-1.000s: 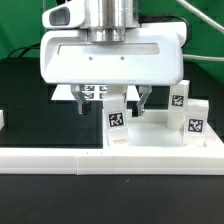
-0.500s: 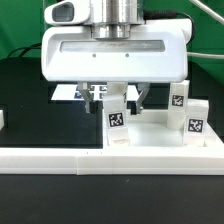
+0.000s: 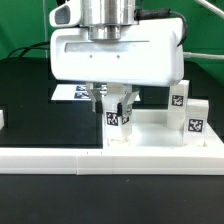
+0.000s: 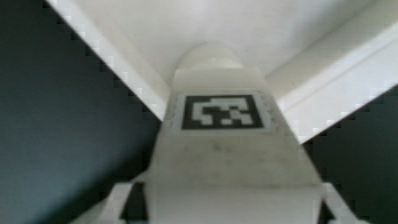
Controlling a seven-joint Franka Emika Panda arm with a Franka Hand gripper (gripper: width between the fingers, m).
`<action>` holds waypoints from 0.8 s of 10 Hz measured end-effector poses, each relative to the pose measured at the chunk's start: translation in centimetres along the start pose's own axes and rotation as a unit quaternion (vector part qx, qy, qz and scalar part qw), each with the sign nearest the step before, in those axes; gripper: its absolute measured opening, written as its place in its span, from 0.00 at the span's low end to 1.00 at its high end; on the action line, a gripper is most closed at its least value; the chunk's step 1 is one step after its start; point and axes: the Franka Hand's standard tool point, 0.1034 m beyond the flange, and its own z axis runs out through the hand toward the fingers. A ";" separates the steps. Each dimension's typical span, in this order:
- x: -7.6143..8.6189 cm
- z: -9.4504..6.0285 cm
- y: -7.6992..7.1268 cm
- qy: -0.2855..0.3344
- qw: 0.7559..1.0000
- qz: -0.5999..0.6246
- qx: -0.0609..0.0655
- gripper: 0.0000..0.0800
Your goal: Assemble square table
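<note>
A short white leg (image 3: 117, 125) with a black-and-white tag stands upright at the near edge of the white square table slab (image 3: 155, 132). My gripper (image 3: 113, 108) comes down over its top, one finger pressed on each side, shut on it. In the wrist view the leg (image 4: 222, 130) fills the space between the fingers (image 4: 128, 202), its tag facing the camera. Two more tagged legs (image 3: 178, 97) (image 3: 193, 126) stand on the exterior view's right.
A long white border bar (image 3: 100, 158) runs across the front. The marker board (image 3: 68, 92) lies behind my gripper on the black table. A small white part (image 3: 3, 118) shows at the exterior view's left edge.
My gripper has turned slightly and its fingers have closed from wide open onto the sides of the leg. The leg stands where it was.
</note>
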 end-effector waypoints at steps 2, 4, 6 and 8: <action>-0.1 0.1 0.2 0.000 0.990 0.138 -0.005 0.36; -0.2 0.2 0.7 -0.012 0.957 0.290 -0.012 0.36; -0.3 0.2 1.3 -0.052 0.893 0.448 0.007 0.36; -0.5 0.2 1.1 -0.077 0.858 0.507 -0.002 0.36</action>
